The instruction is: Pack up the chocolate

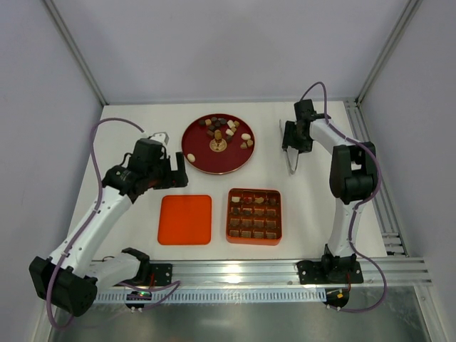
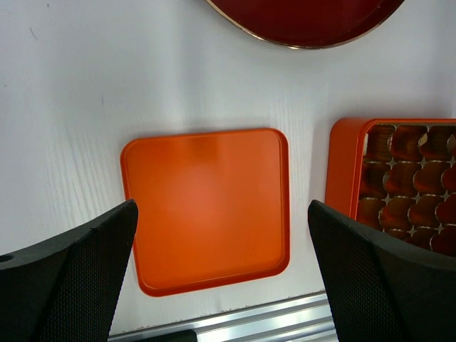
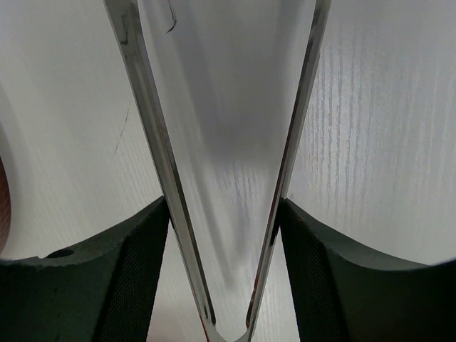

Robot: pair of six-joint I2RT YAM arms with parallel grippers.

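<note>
The chocolate [image 1: 229,130] — likely light, easily marred; pinch each piece across its sides. Right tool [image 3: 224,214] grasps the tweezers [image 3: 153,142], left tool [image 2: 222,214] released.

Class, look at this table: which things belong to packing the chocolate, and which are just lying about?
Part of the job:
chocolates
plate they lie on
box, partly filled
tweezers
lid, flat beside the box

Just lying there:
rail along the near edge

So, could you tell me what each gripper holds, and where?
The right gripper grips the tweezers by both arms near the joined end; the left gripper holds nothing.
</note>
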